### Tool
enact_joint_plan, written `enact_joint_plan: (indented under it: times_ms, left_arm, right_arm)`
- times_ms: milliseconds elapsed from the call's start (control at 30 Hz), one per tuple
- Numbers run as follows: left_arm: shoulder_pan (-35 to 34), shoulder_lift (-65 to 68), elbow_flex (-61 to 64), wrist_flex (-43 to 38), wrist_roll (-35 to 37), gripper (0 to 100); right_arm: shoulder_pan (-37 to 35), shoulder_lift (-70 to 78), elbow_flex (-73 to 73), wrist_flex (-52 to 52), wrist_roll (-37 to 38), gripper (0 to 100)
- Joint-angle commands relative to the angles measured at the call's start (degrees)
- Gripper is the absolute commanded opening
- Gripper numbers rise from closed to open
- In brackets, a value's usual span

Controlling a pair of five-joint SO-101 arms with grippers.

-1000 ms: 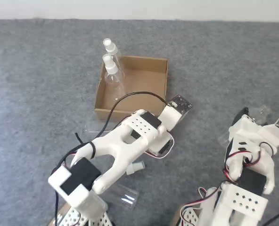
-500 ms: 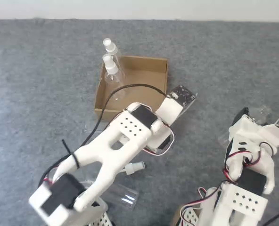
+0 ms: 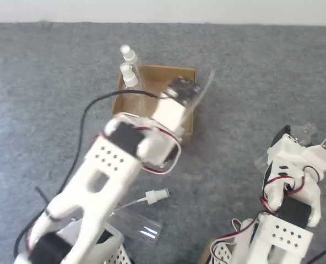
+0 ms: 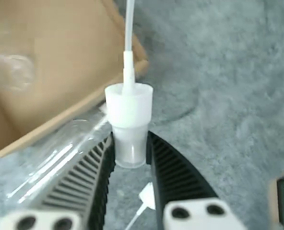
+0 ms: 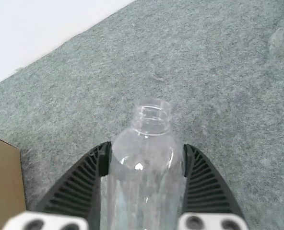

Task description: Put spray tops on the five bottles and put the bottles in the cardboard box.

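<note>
My left fingers (image 4: 130, 143) pinch a spray top (image 4: 128, 108) by its capped head. Its tube points past my fingertips toward the cardboard box (image 4: 70, 48) just beyond. My right fingers (image 5: 145, 151) clamp an open bottle (image 5: 150, 120), neck bare, well apart from the left pair. Two capped bottles (image 3: 131, 77) stand at the box's far corner; I cannot tell whether both are inside. A loose spray top (image 3: 155, 196) and an uncapped bottle (image 3: 140, 225) lie on the table (image 3: 42, 110) behind my left fingers. Most capping and boxing looks undone.

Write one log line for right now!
left gripper: shut on spray top | right gripper: shut on uncapped bottle
</note>
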Motion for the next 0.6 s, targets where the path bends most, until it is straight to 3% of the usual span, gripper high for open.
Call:
enact_joint_plan:
  times_ms: [0,367,567]
  left_arm:
    - [-4.57,-8.97,-3.12,1.49,-0.18,4]
    - [-18.90,-18.64,-3.03,1.76,0.26,4]
    - [-29.27,-19.43,-2.95,1.76,5.63,4]
  right_arm:
    - [0.40,-1.01,-0.26,-2.33,-0.09,2.0]
    - [0.31,-1.10,0.18,-2.33,-0.09,2.0]
    - [-1.54,-1.01,0.26,-2.07,-0.09,2.0]
